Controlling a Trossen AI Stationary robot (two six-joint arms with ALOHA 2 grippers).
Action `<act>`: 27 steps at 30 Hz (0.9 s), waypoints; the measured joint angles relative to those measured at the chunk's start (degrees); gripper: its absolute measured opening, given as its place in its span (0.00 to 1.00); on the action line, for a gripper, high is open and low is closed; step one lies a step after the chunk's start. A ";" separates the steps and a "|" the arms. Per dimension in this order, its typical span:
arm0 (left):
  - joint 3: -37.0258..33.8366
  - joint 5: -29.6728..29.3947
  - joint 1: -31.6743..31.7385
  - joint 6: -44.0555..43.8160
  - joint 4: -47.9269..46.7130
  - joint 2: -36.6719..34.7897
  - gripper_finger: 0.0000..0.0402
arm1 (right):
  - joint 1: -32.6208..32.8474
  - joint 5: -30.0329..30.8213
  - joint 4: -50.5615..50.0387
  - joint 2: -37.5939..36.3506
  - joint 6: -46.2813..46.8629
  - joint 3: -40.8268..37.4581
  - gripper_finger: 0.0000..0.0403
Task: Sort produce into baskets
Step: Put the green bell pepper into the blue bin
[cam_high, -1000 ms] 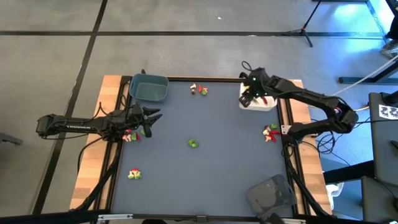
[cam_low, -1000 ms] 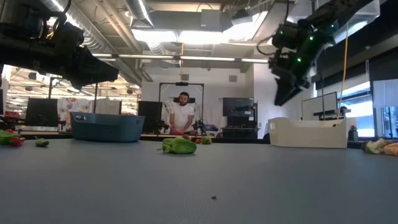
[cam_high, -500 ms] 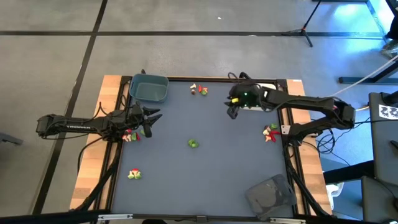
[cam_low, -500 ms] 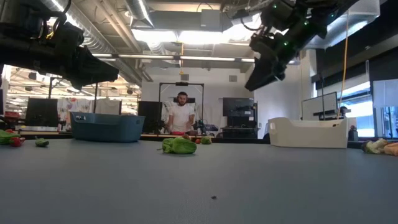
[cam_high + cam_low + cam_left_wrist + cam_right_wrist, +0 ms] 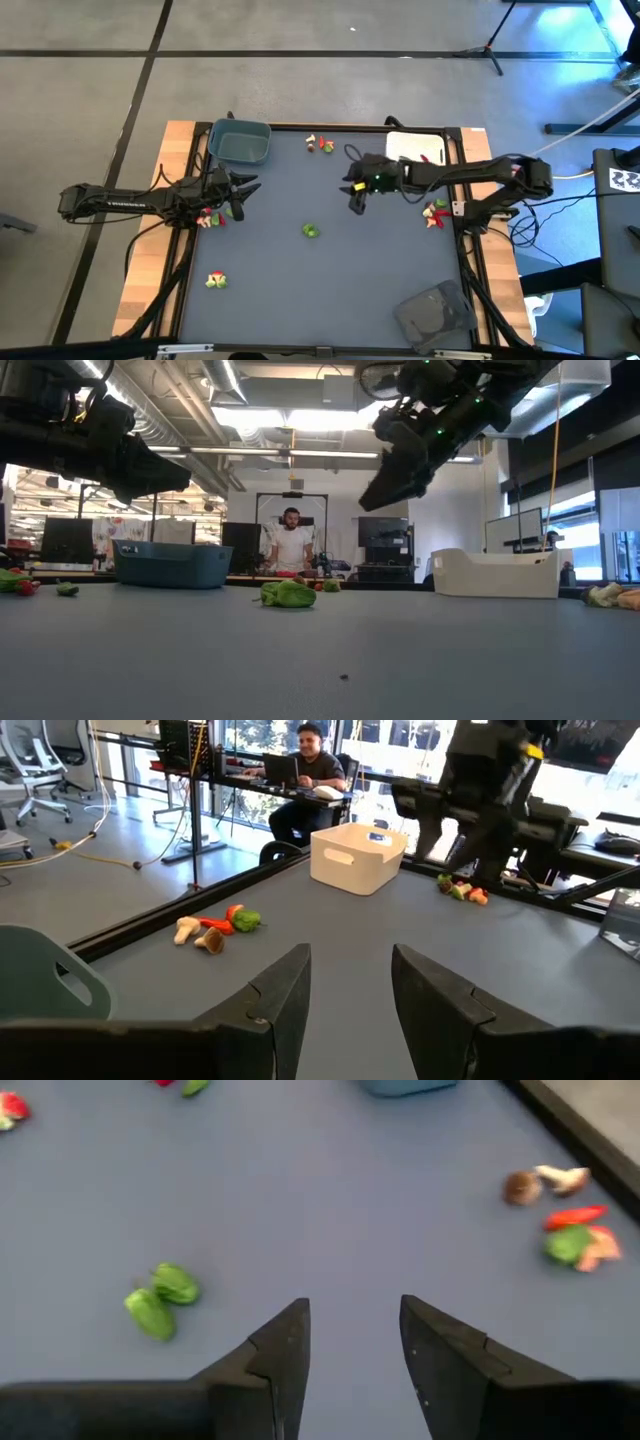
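Note:
Small toy produce lies in clusters on the dark mat. Two green pieces (image 5: 312,231) rest in the middle, also in the right wrist view (image 5: 160,1300). Other clusters lie at the far edge (image 5: 320,145), left (image 5: 210,217), near left (image 5: 216,281) and right (image 5: 435,214). The blue-grey basket (image 5: 240,142) stands far left, the white basket (image 5: 414,148) far right, and the dark grey basket (image 5: 435,315) near right. My right gripper (image 5: 355,200) hangs open above the mat, right of the green pieces, slanting down. My left gripper (image 5: 250,190) waits open and level at the table's left.
Wooden table borders (image 5: 150,270) frame the mat. Bare mat spreads between the clusters and toward the near edge. Beyond the table, a person (image 5: 292,545) stands in the room behind, and another sits at a desk (image 5: 305,770).
My right gripper has swung from above the white basket toward the table's middle, keeping its height and tipping less steeply. Its fingers keep the same gap with nothing between them. No produce has moved.

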 joint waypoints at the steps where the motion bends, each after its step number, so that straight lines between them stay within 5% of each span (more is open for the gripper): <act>1: 0.00 0.00 0.00 0.02 0.00 0.02 0.34 | 0.53 0.00 0.61 0.71 0.11 0.00 0.39; 20: 0.00 -0.01 0.00 0.11 0.00 0.01 0.34 | 7.15 -0.73 19.95 12.47 2.06 0.02 0.39; 27: 0.00 0.00 0.00 0.23 -0.02 0.02 0.34 | 7.47 -5.23 22.51 17.88 3.54 3.29 0.39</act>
